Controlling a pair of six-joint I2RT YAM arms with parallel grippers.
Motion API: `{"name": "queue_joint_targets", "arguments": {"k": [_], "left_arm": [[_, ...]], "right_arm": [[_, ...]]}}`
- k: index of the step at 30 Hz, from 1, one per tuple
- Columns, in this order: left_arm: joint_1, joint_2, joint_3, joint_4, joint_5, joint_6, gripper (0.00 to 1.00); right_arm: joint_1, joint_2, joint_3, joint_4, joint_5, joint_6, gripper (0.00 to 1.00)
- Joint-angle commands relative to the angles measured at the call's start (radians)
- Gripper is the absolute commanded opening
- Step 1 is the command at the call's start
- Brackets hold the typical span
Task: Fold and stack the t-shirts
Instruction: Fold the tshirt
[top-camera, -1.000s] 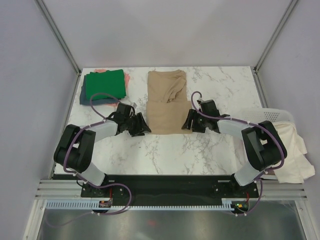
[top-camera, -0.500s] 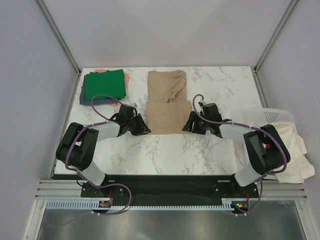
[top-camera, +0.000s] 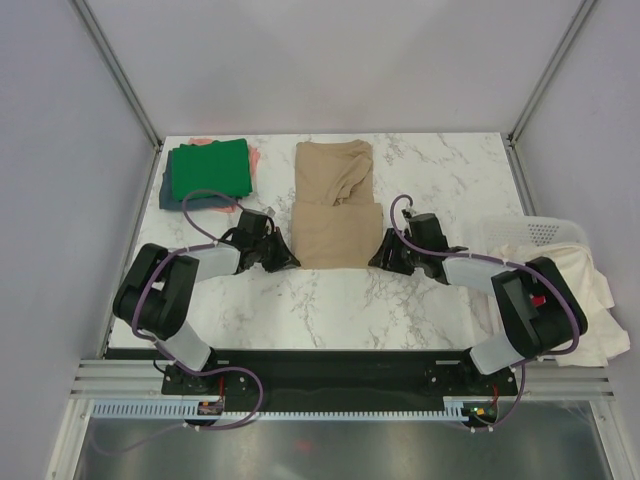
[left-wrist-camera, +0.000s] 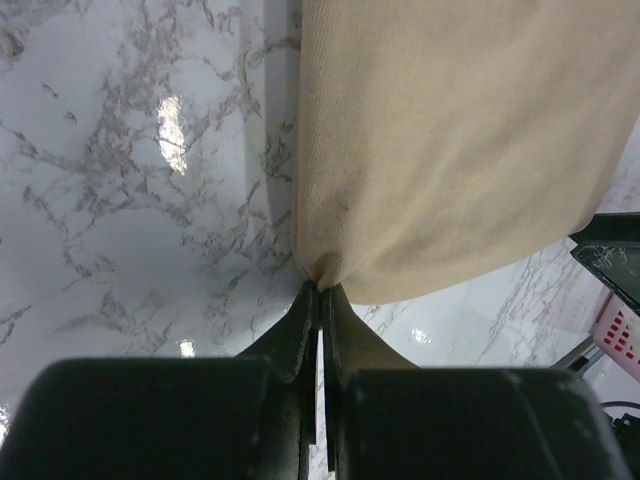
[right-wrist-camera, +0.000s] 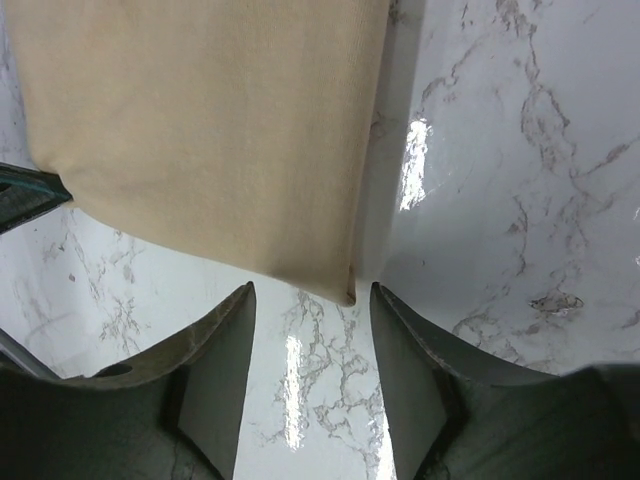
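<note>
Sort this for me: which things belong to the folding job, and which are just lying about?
Job: tan t-shirt, its near corner pinched by the left gripper; right gripper, open at the other corner; folded stack, green on top; cream cloth, far right.
Lying about: white basket; marble table.

At my left pincer (left-wrist-camera: 320, 292), matt black plastic, I see a finely knitted, matt tan cloth t-shirt (left-wrist-camera: 450, 150); the grey-veined white marble-look counter (left-wrist-camera: 130, 200) beneath gleams glossy.
</note>
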Motion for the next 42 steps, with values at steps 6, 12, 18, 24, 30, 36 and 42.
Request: {"name": "queue_joint_targets", "arguments": {"k": [6,12,18,24,30,36,42], "left_arm": [[-0.001,0.022,-0.009,0.03,0.0,0.005,0.02],[-0.011,-0.001,-0.02,0.027,0.0,0.008,0.02],[-0.101,-0.18,-0.121,-0.017,-0.022,-0.045,0.02],[-0.263,-0.495,-0.173,-0.233,-0.111,-0.116,0.02],[-0.376,-0.74,-0.184,-0.439,-0.132,-0.216,0.02],[-0.469,-0.9,-0.164,-0.562,-0.132,-0.323,0.02],[-0.537,-0.906,-0.069,-0.654,-0.14,-0.369,0.02]], "right_arm": [[0.003,0.077,-0.041,-0.026,0.02,0.013,0.4],[0.003,0.056,-0.047,-0.029,0.018,0.011,0.05],[0.009,-0.117,-0.073,-0.159,0.032,0.005,0.0],[0.015,-0.454,-0.085,-0.451,0.093,0.016,0.0],[0.07,-0.78,-0.056,-0.708,0.112,0.105,0.0],[0.107,-0.957,0.036,-0.909,0.123,0.189,0.0],[0.107,-0.995,0.114,-0.945,0.066,0.221,0.0]]}}
